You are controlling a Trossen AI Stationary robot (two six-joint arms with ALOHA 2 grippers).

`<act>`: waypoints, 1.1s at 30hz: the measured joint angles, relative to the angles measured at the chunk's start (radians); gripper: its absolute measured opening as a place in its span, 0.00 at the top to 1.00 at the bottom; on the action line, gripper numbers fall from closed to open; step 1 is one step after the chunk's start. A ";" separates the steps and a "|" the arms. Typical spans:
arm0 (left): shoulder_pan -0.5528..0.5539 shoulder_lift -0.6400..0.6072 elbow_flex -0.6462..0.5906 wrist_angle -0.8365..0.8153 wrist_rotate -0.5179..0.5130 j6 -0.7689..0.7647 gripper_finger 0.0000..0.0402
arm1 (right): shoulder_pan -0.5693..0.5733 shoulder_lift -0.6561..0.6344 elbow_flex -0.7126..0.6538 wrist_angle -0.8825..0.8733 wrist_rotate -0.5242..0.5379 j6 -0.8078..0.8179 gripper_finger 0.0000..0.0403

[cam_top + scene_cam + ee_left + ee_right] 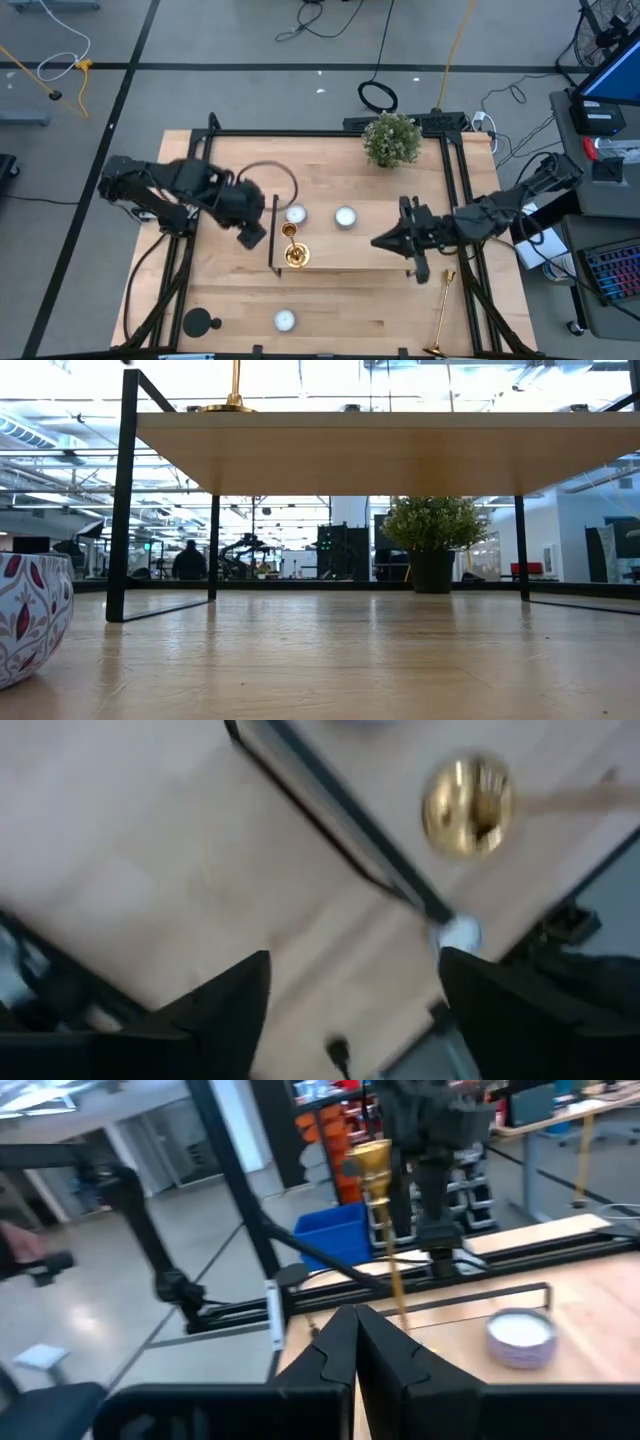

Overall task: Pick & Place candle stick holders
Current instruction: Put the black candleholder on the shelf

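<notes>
**A:** Where do the candle stick holders stand?

**B:** One gold candlestick (294, 250) stands upright on the wooden stand (380, 255), near the end closest to the left arm. A second gold candlestick (441, 312) lies flat on the table (230, 290) by the edge on the right arm's side, its round base at the table's near corner. The black holder (199, 322) sits at the near corner on the left arm's side, well apart from both.

**A:** And the grippers?

**B:** The left gripper (252, 232) hovers just beside the upright candlestick, to the left of the stand's black end frame. Its fingers (215, 1005) stand apart with nothing between them; the wrist view looks down on the gold cup from above. The right gripper (382, 242) hangs over the stand's right end, fingers pressed together, empty.

**A:** What crowds the area?

**B:** Two small white candles (345, 217) sit on the stand, one of them (296, 214) close to the upright candlestick. A third white candle (285, 320) rests near the front edge. A potted plant (391, 138) stands at the table's far edge, and a thin dark cable loops out from the left arm. In the low view a patterned bowl (30, 615) sits at the left, and a person (188, 563) shows far back in the room.
</notes>
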 joint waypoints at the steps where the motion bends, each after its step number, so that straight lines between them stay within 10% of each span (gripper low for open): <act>1: -0.027 0.000 -0.014 0.001 0.021 -0.041 0.32 | 0.015 -0.005 0.000 0.000 0.000 0.001 1.00; 20: -0.450 0.001 -0.141 0.057 0.067 -0.829 0.70 | 0.202 -0.028 0.000 -0.016 0.003 0.003 1.00; 33: -0.523 0.000 -0.141 0.059 0.087 -0.916 0.71 | 0.224 -0.027 0.000 -0.064 0.004 0.014 1.00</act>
